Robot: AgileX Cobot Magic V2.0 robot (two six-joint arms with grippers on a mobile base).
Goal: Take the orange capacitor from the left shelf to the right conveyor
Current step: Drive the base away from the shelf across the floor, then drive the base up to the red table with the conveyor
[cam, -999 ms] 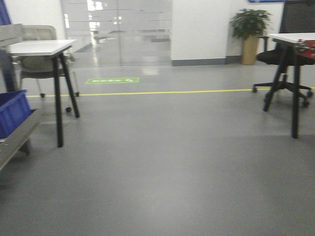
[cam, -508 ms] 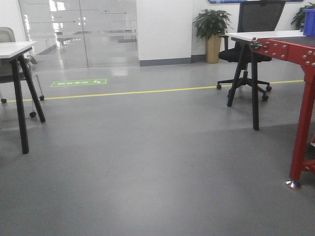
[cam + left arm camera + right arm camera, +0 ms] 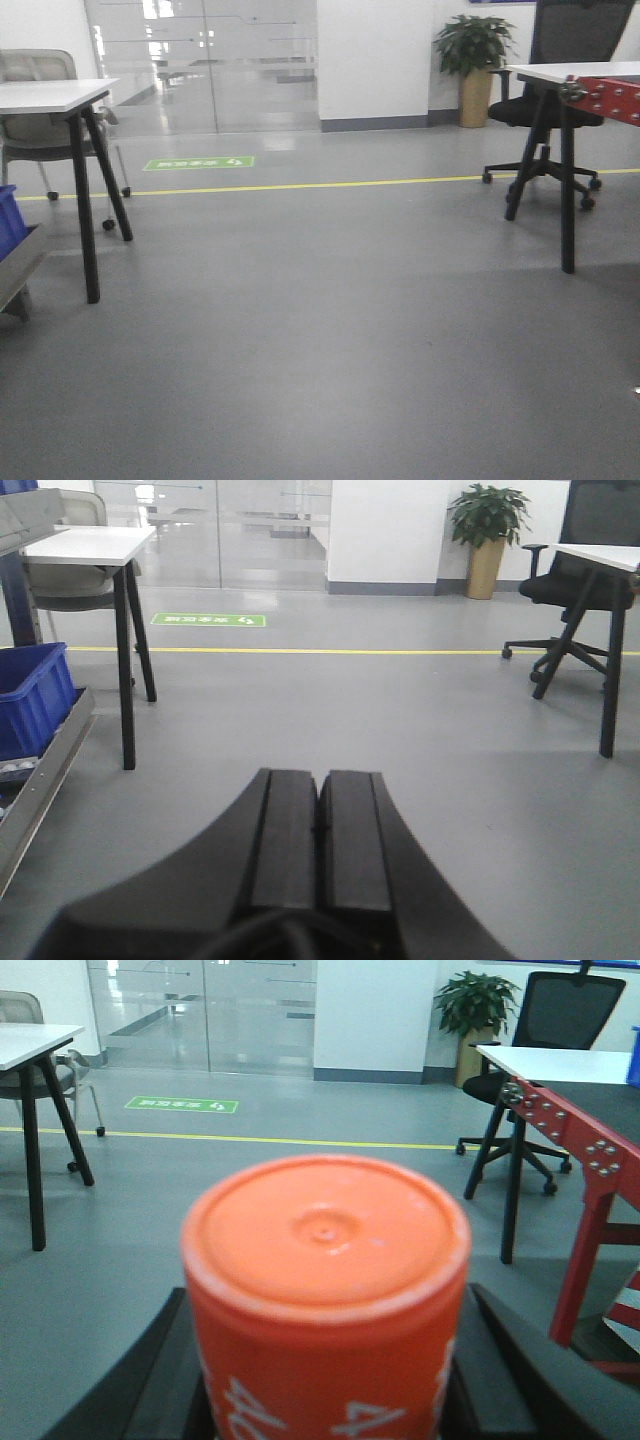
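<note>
The orange capacitor (image 3: 325, 1290) fills the right wrist view, an orange cylinder with white print, top face toward the camera. My right gripper (image 3: 325, 1305) is shut on it, with a black finger on each side. My left gripper (image 3: 320, 777) is shut and empty, pointing out over the grey floor. The left shelf's steel lip (image 3: 42, 785) shows at the left edge, also in the front view (image 3: 20, 268). The right conveyor's red bolted edge (image 3: 568, 1128) and dark belt (image 3: 612, 1095) stand to the right. Its red end also shows in the front view (image 3: 606, 97).
A blue bin (image 3: 30, 692) sits on the shelf. A white desk with black legs (image 3: 60, 95) and a grey chair stand on the left. A second white desk (image 3: 575, 72), a black office chair (image 3: 545, 110) and a potted plant (image 3: 472, 50) stand on the right.
The front view swung right, bringing the red conveyor frame close, then back left. The blue bin shows again at the left edge and only the conveyor's red end remains.
</note>
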